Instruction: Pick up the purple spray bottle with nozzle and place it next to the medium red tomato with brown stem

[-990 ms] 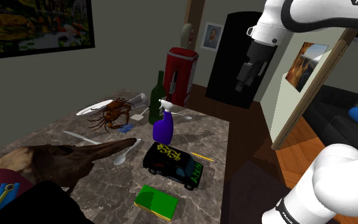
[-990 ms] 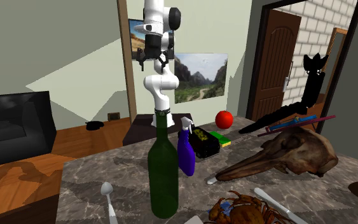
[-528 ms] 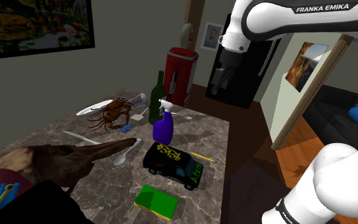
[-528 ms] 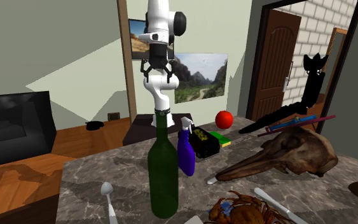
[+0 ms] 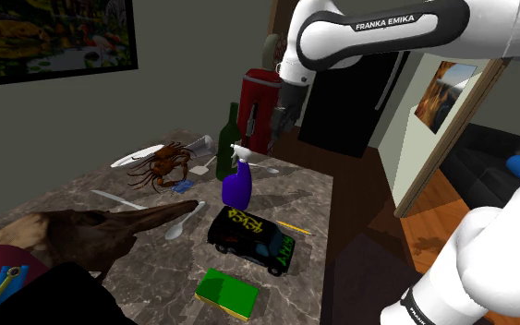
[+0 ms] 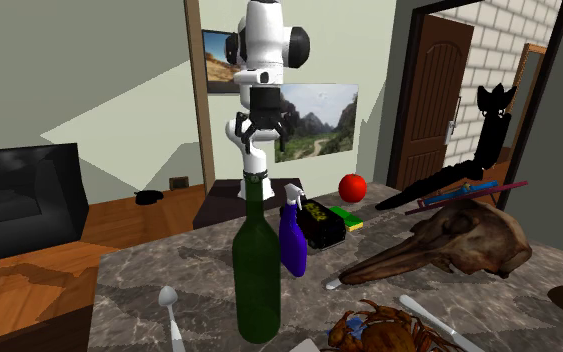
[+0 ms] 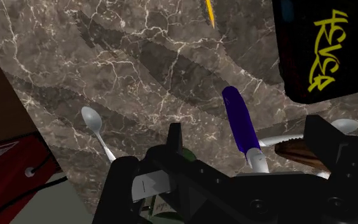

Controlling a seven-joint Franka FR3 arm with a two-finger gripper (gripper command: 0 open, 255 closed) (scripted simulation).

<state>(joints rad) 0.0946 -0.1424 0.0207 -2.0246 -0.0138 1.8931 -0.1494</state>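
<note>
Where the purple spray bottle with white nozzle (image 5: 237,185) is set: upright on the brown marbled surface (image 5: 313,198), just beside a black toy car (image 5: 253,238).
State of the black fingers (image 7: 327,140): held apart, nothing clasped.
Relation: the bottle is seen below their gap, well apart; long axis vertical.
Hidden: the round red tomato (image 6: 351,187) is seen, but its stem cannot be made out.

White arm (image 5: 489,28), dark joints, "FRANKA EMIKA" lettering; black gripper (image 6: 255,138).

Spray bottle (image 5: 237,185) between tall bottle (image 5: 230,137) and car (image 5: 253,238)
</note>
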